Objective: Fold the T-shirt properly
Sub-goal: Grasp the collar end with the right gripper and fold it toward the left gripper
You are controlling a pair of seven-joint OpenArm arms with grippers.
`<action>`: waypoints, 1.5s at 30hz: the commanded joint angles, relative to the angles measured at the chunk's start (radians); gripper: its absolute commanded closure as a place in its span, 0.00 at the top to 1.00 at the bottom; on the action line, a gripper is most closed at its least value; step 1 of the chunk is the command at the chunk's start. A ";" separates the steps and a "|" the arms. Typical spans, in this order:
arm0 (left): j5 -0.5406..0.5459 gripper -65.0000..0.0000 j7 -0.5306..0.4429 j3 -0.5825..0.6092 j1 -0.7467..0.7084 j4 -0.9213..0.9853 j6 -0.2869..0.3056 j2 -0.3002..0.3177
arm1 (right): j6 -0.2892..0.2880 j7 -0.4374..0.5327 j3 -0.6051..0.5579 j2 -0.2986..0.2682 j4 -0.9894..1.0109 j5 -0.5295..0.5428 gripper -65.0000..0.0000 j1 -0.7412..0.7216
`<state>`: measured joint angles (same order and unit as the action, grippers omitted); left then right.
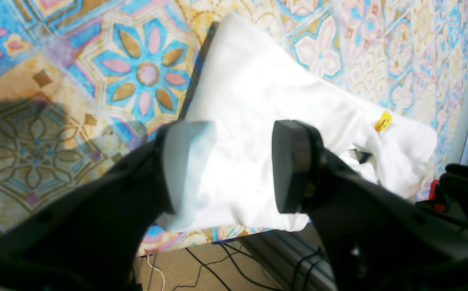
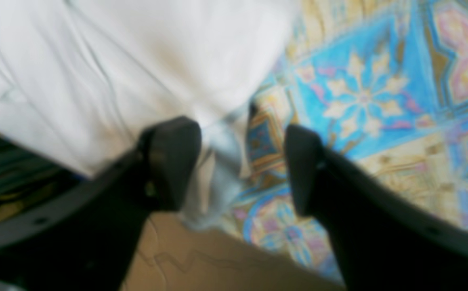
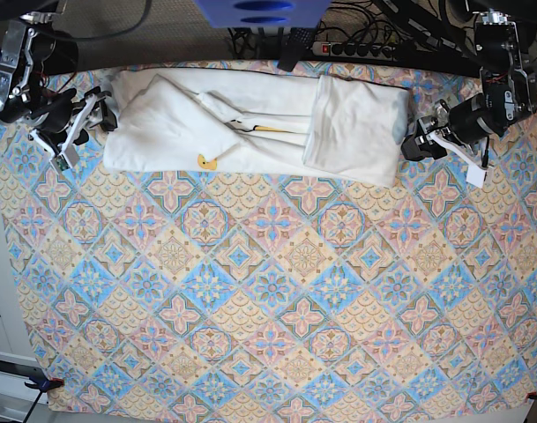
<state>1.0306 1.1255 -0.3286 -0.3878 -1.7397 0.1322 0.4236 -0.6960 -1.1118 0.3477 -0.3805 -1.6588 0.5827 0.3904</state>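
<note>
my left pincer (image 3: 415, 141) sits at the shirt's three o'clock end in the base view, jaws spread wide with nothing between them; in its wrist view the white cloth lies beyond the fingers, not pinched. my right pincer (image 3: 90, 115) is at the nine o'clock end, jaws also parted, and its blurred wrist view shows a bit of hem hanging between the fingers (image 2: 173, 161); i cannot tell whether it touches either of them.

the t-shirt (image 3: 250, 123) lies as a long band along the twelve o'clock edge of the patterned cloth (image 3: 268, 291), one end already turned over into a squarish flap (image 3: 356, 132), the other still loose and rumpled.

i judge the step in hand is a fresh grip at each end. to do it well i'd come in low, take both layers at a corner rather than one, and carry the fold over evenly so the edges meet.

the cotton looks soft, limp, lightly creased, and a small yellow print (image 3: 206, 161) peeks out at the front edge. the table covering is flat, printed with tile-like flowers.
</note>
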 commanded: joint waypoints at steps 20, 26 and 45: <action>0.015 0.50 -0.008 -0.002 0.016 -0.012 0.008 0.013 | -0.002 0.026 0.006 0.031 0.289 0.167 0.66 -0.103; 0.015 0.50 -0.008 -0.002 0.023 -0.010 0.008 0.013 | -0.002 0.025 -0.008 0.065 0.351 0.167 0.66 -0.126; 0.015 0.50 -0.008 -0.002 0.023 -0.010 0.008 0.013 | -0.002 0.017 -0.109 0.067 0.345 0.170 0.02 -0.126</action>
<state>1.0298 1.1259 -0.3241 -0.3679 -1.7370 0.1356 0.4210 -0.6952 -1.0790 0.2340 -0.3019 -1.3075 0.7593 0.2657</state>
